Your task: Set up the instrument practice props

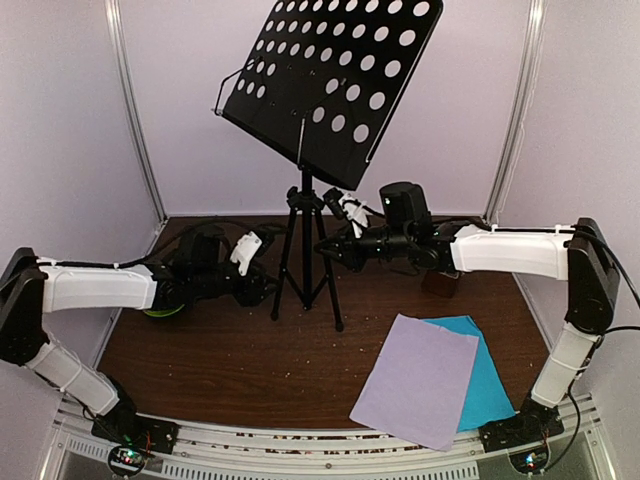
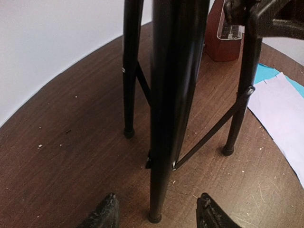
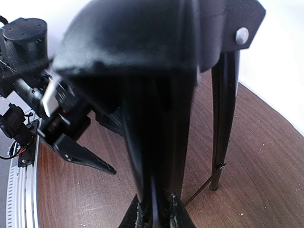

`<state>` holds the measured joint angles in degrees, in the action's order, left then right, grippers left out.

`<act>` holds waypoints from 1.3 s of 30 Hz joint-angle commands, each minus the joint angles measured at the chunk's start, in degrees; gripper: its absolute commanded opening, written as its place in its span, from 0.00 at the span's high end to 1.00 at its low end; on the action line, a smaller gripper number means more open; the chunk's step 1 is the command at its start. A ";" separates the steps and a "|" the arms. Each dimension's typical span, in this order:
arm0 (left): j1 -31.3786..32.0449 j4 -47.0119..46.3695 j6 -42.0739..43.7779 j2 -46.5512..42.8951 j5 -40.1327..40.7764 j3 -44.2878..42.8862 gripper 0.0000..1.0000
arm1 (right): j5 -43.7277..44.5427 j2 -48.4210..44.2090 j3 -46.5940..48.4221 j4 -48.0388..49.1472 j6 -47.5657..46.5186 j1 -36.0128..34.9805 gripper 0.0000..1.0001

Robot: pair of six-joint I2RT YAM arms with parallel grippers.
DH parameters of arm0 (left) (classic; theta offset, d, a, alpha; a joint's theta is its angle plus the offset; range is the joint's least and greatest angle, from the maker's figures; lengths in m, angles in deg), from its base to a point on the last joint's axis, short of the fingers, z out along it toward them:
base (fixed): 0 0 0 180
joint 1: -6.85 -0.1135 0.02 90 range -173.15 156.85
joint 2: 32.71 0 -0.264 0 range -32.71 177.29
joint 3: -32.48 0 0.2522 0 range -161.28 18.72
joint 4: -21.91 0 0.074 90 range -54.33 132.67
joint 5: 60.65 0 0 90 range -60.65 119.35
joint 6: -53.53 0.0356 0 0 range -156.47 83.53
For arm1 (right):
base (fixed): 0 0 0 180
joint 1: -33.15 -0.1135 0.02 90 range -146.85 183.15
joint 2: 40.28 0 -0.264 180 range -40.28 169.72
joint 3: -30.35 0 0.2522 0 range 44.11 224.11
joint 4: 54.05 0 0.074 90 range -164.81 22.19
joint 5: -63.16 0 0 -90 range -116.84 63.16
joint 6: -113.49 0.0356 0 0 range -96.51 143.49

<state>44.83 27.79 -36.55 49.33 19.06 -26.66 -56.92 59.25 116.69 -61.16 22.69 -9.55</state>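
At the near right of the desk [image 1: 230, 370], the lilac sheet [image 1: 415, 380] lies flat, overlapping the cyan sheet [image 1: 492, 385]; neither is on the stand yet. Mid-desk, the music stand [image 1: 305, 215] is upright on three spread legs. My left gripper [image 2: 158, 212] sits low, jaws apart, straddling the nearest leg [image 2: 164, 118] without touching it. My right gripper [image 3: 156, 214] has its jaws clamped on a tripod leg from the right. Further back, the metronome [image 2: 223, 42] stands partly hidden by the right arm. Judgement: I'd confirm every foot is planted before loosening the right jaws, withdraw level so no leg gets nudged, then fetch a sheet.
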 commanded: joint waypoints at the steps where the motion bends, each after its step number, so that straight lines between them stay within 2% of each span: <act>1: -0.29 -6.14 2.30 4.43 -5.84 -3.36 0.43 | 0.99 0.87 1.78 -2.39 1.81 0.26 1.00; 3: -0.27 -6.15 2.72 6.75 -8.06 -4.62 0.44 | 1.06 0.93 2.08 -2.79 1.62 0.25 1.00; 9: -0.35 -9.23 1.88 11.85 -7.20 -6.16 0.52 | 1.63 0.93 3.02 -4.37 1.02 0.17 1.00; 11: -0.29 -8.78 1.92 12.65 -7.91 -6.92 0.58 | 1.91 0.86 3.37 -5.04 0.81 0.18 1.00; 16: -0.35 -8.26 1.48 11.22 -9.11 -4.58 0.85 | 2.07 0.52 3.72 -6.79 0.05 0.16 1.00; 21: -0.36 -8.27 0.91 7.80 -8.86 0.57 0.98 | 2.29 0.03 3.54 -8.04 -0.41 0.11 1.00; 39: -0.35 -4.88 -0.46 -2.65 -7.65 14.06 1.00 | 4.33 -6.41 -1.20 -18.44 -4.84 0.36 1.00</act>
<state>45.22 18.08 -35.26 48.59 11.44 -16.41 -57.40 56.01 117.50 -72.81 16.01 -11.45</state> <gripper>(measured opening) 0.114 0.140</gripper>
